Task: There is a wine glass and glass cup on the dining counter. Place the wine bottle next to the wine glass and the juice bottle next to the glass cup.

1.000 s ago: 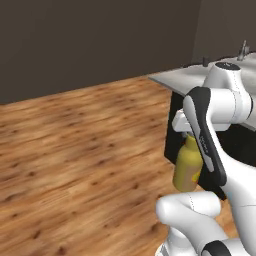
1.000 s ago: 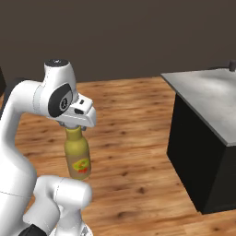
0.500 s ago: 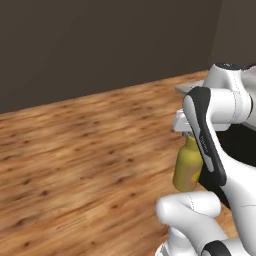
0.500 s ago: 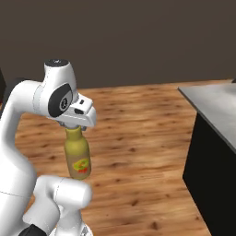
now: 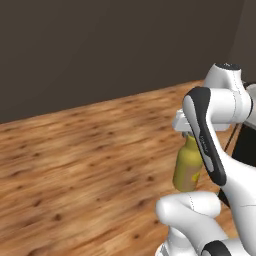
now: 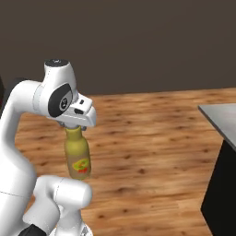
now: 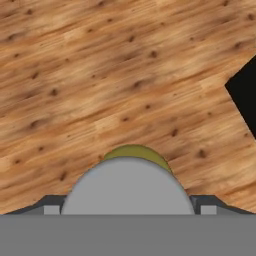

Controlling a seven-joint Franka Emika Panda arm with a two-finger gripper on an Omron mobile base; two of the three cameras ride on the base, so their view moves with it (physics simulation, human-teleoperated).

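Note:
The juice bottle (image 5: 187,167), plump and yellow with a red-orange label (image 6: 81,166), hangs upright above the wooden floor. My gripper (image 5: 187,134) is shut on its cap just above the neck. In the hand view the grey cap (image 7: 127,192) sits between my fingertips (image 7: 50,206), with a yellow rim of the bottle (image 7: 132,151) showing past it. The wine bottle, wine glass and glass cup are out of view.
A counter with a grey top (image 6: 222,119) and dark base (image 6: 221,198) stands at the right; I cannot tell which counter it is. Its dark side also borders the left base view (image 5: 248,145) and the hand view (image 7: 245,92). Wooden floor (image 5: 75,165) runs to a dark wall (image 5: 100,45).
The whole scene has slid right in both base views, so the base has moved; the counter has drifted toward the right edge. The juice bottle stays held the same way.

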